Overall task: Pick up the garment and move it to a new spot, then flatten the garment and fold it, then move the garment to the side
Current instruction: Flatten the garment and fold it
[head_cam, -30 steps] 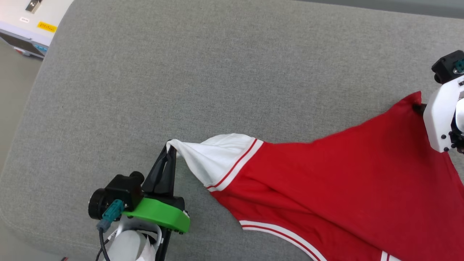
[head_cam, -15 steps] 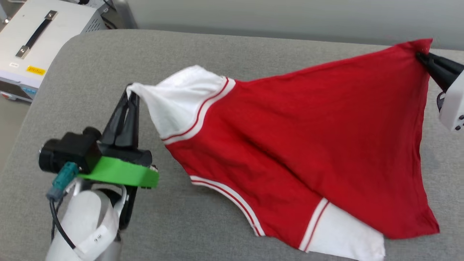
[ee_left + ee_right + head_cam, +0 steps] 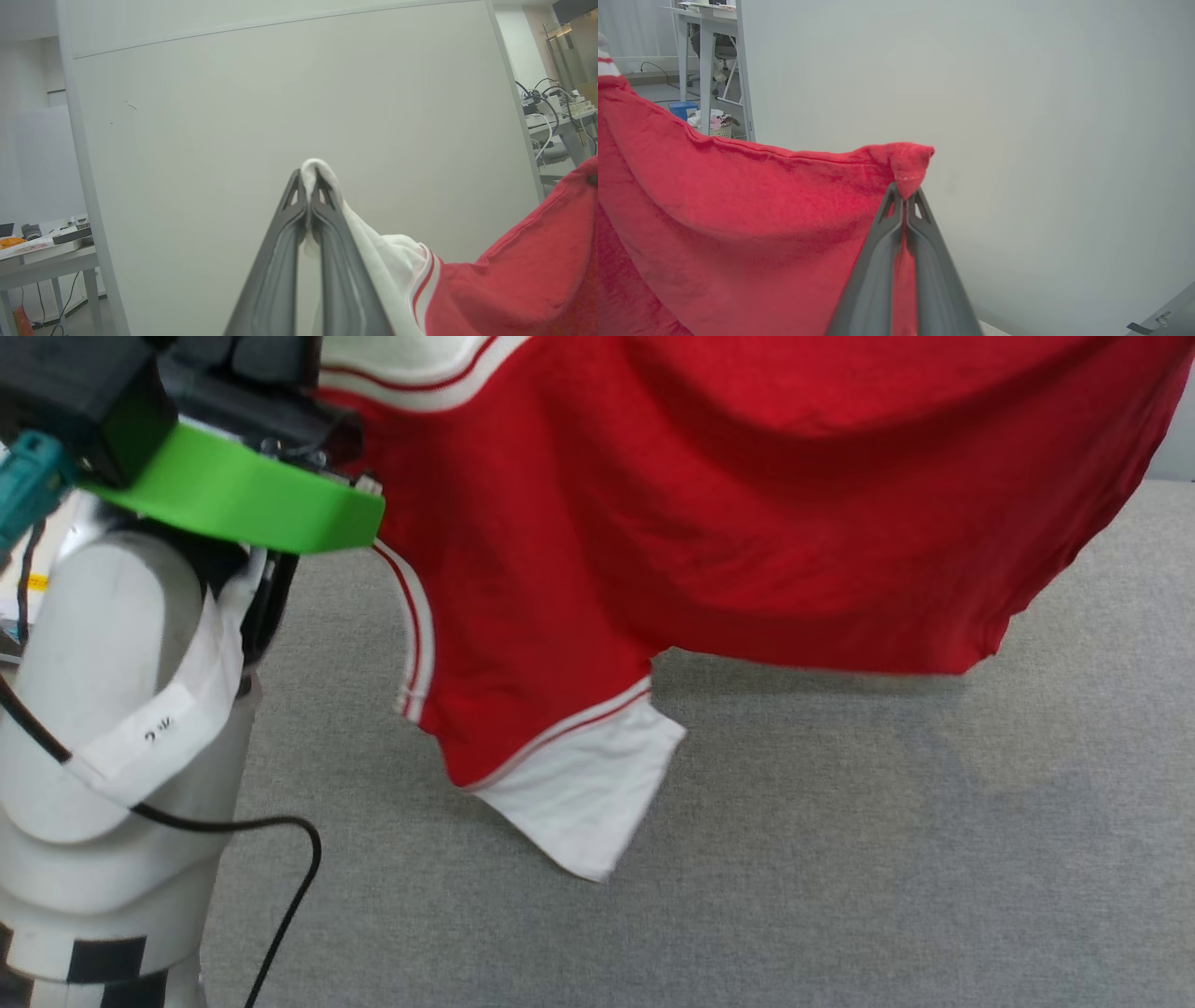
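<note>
Red garment (image 3: 747, 504) aloft; wrist views: left pincer (image 3: 308, 179) clamps sleeve (image 3: 373, 252), right pincer (image 3: 905, 193) corner (image 3: 910, 161).

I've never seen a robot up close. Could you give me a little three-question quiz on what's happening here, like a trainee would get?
1. True or false: the garment lies flat on the grey cushion.
2. What does the left gripper pinch? A) a red hem B) a white sleeve C) nothing
3. Fill in: the right gripper is shut on a ___ corner of the garment.
Key: 1 false, it hangs from both grippers; 2 B; 3 red.
</note>
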Controlling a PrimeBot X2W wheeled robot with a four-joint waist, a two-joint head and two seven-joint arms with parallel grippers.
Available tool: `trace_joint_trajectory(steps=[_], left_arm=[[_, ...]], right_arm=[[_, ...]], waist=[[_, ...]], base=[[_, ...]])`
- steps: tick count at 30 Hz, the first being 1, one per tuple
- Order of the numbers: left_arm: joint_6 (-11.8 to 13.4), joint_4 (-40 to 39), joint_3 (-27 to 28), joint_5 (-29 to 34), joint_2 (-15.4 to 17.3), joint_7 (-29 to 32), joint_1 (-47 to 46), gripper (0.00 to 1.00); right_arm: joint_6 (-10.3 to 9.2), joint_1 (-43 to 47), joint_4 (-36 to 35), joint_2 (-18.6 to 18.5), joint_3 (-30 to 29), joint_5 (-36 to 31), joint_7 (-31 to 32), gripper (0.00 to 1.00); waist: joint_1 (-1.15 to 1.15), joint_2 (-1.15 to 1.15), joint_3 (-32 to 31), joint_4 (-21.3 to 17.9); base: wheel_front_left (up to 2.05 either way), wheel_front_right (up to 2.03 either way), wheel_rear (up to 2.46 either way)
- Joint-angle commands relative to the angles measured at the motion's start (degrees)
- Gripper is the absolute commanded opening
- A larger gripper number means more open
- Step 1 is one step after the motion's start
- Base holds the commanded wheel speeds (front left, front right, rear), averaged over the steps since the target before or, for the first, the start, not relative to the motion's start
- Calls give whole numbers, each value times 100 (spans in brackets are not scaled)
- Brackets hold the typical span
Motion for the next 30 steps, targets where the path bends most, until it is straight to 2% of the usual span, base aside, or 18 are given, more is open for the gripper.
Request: trace_joint_trajectory(steps=[1,7,12,13,21,30], left_arm=[[-31,62,-43,-76,32,22,-260,0],[-62,456,-251,-279,29,117,-1215,0],[-74,899,-416,-456,43,144,-1986,0],[-78,1233,-490,-561,77,142,-2539,0],[-81,2389,-720,-768,187,-8,-4273,0],[-82,3518,-1080,-886,155,-316,-6116,0]], right_arm=[[-4,-128,-69,51,-83,-63,41,0],[-4,-406,-310,142,-380,-223,256,0],[-4,-809,-308,227,-506,-357,436,0],[-4,-1235,-128,330,-488,-449,536,0],[-4,-2837,748,633,-275,-855,521,0],[-4,-4609,1948,912,-8,-1286,162,0]], waist=[[0,0,17,-14],[0,0,189,-56],[0,0,582,-102],[0,0,909,-157],[0,0,1758,-255],[0,0,2318,-321]], base=[[0,0,0],[0,0,0],[0,0,0],[0,0,0],[0,0,0],[0,0,0]])
